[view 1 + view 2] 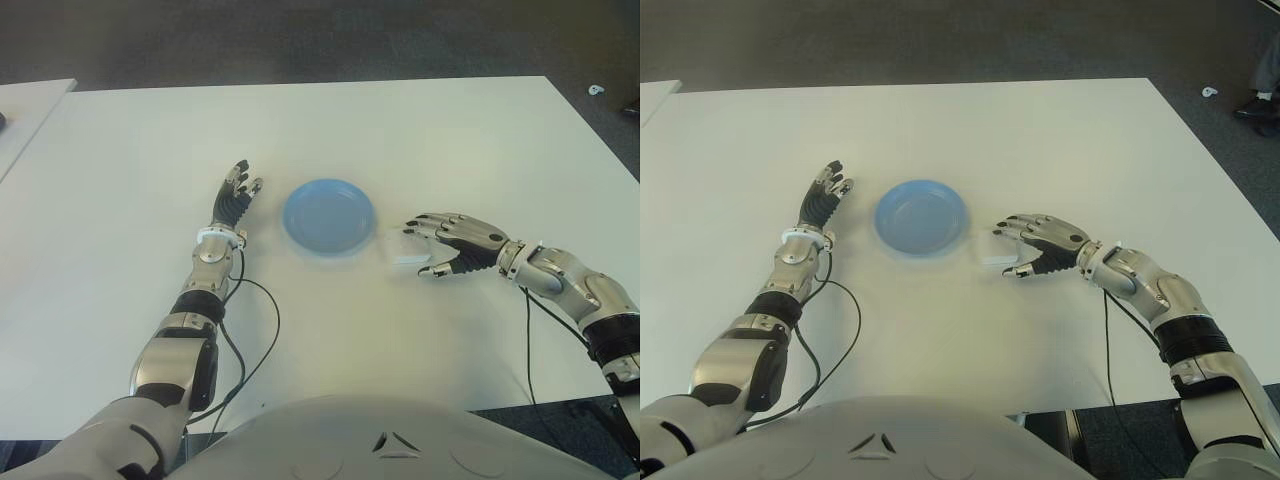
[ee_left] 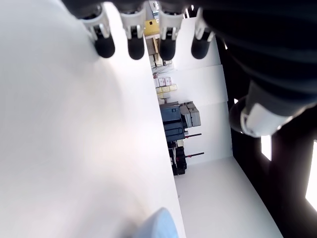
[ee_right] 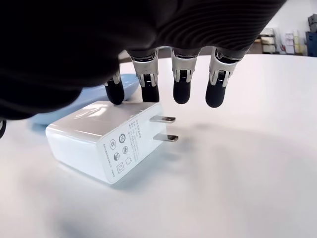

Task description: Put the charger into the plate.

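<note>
A white charger [image 1: 402, 250] with two metal prongs lies flat on the white table [image 1: 400, 140], just right of the empty blue plate [image 1: 328, 215]. My right hand [image 1: 432, 248] hovers over the charger from the right, thumb on the near side. In the right wrist view its fingertips [image 3: 181, 94] hang spread above the charger [image 3: 104, 139], open, and grasp nothing; the plate's rim [image 3: 130, 83] shows behind. My left hand [image 1: 237, 190] shows left of the plate with straight fingers [image 2: 133, 47], open and holding nothing.
A black cable [image 1: 268, 330] loops on the table beside my left forearm. A second white table [image 1: 25, 110] stands at the far left. Dark floor lies beyond the far edge, with a person's shoe [image 1: 1250, 105] at the right.
</note>
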Robot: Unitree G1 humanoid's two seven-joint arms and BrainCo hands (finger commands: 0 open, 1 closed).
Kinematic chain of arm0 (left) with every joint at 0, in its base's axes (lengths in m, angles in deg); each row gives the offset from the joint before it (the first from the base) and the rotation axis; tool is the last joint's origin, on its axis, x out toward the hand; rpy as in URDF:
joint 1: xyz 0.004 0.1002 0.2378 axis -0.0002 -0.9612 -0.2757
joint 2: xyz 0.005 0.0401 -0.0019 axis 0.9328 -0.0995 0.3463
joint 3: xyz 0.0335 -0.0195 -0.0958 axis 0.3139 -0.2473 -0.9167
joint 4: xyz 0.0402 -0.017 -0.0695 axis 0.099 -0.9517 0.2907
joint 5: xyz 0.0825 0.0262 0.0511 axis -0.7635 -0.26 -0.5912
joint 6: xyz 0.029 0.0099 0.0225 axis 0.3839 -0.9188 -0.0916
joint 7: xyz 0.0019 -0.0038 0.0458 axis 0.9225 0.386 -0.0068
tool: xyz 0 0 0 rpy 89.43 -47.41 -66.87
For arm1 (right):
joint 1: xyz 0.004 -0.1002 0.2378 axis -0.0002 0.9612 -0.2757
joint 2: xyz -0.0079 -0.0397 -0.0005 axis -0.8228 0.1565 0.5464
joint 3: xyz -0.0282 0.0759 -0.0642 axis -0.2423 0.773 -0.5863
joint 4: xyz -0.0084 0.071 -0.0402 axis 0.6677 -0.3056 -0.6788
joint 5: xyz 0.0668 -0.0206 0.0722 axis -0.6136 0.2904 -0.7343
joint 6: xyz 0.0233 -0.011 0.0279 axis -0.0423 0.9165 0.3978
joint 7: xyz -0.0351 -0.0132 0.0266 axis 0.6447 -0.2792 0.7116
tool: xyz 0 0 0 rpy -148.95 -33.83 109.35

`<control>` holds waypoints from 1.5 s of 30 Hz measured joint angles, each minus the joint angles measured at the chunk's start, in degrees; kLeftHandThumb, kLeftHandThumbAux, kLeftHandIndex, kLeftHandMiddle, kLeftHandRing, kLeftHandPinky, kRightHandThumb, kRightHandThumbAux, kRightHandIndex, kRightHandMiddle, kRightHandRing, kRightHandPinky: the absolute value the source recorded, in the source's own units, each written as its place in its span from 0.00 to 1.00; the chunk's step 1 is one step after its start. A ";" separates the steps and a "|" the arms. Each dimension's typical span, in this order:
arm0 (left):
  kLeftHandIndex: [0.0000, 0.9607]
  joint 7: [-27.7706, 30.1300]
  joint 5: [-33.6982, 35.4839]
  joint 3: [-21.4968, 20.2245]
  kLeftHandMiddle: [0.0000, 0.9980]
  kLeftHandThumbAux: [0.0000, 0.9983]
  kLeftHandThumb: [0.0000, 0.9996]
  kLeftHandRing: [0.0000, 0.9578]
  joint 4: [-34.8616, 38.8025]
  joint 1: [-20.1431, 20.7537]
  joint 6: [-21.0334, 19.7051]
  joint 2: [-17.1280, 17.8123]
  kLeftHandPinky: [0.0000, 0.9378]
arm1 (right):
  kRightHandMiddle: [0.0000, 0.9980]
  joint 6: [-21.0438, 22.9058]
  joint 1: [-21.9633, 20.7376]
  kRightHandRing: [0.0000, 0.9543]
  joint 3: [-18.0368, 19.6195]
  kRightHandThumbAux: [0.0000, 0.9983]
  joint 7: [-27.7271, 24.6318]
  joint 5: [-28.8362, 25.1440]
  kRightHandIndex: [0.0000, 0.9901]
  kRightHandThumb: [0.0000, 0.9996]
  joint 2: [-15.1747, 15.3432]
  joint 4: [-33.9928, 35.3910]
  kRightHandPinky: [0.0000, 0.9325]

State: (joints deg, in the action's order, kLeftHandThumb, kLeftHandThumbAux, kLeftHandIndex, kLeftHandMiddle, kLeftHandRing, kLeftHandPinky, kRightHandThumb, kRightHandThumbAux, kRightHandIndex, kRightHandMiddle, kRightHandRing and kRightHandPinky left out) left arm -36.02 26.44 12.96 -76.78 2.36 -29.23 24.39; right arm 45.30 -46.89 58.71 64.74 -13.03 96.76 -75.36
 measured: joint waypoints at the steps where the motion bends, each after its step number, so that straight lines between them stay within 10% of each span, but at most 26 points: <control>1: 0.00 0.00 0.00 0.00 0.03 0.51 0.00 0.01 0.00 0.00 0.00 0.00 0.00 | 0.00 0.00 -0.02 0.00 0.00 0.15 0.01 0.00 0.00 0.22 0.00 0.00 0.00; 45: 0.00 0.00 -0.01 0.12 0.03 0.51 0.00 0.01 0.09 -0.01 0.00 0.02 0.00 | 0.00 2.85 -5.82 0.00 -2.92 0.18 19.52 10.18 0.00 0.20 -3.24 -4.40 0.00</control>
State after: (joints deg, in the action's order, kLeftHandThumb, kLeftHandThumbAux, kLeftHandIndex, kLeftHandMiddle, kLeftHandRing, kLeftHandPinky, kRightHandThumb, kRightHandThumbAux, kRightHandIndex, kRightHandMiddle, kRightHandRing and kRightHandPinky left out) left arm -36.02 26.43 13.07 -76.69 2.34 -29.23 24.41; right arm 48.14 -52.71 55.78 84.26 -2.85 93.51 -79.76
